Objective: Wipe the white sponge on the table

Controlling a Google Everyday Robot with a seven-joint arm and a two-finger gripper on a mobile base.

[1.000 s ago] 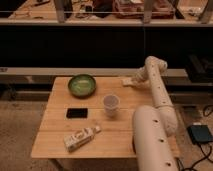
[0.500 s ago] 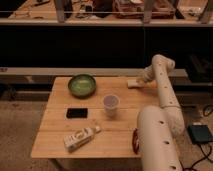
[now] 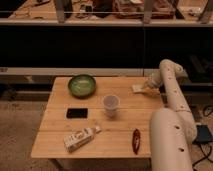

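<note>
Take the translucent cup near the middle of the table as your marker. The white sponge lies flat on the boards beyond the cup and to its right in the camera view, close to the far right corner. The gripper sits low at the sponge's right edge, touching it or very nearly so. I cannot tell whether the gripper is clamped on the sponge, only pressing on it, or released beside it, so do not count on a grasp. The arm comes in from the right of the cup and bends over at the elbow, so the wrist drops onto that corner. That posture suits dragging a flat pad along the wood, and it keeps the bulky forearm off the tabletop. The sponge seems well placed for wiping, because the boards between it and the cup look bare and the clutter sits on the cup's other sides. The green bowl is beyond the cup to its left, and the black phone is left of it and slightly nearer. The white printed carton is nearer and left, and a narrow dark red object is nearer and right. The cup stands upright and looks light, so you should probably keep strokes short of it.
</note>
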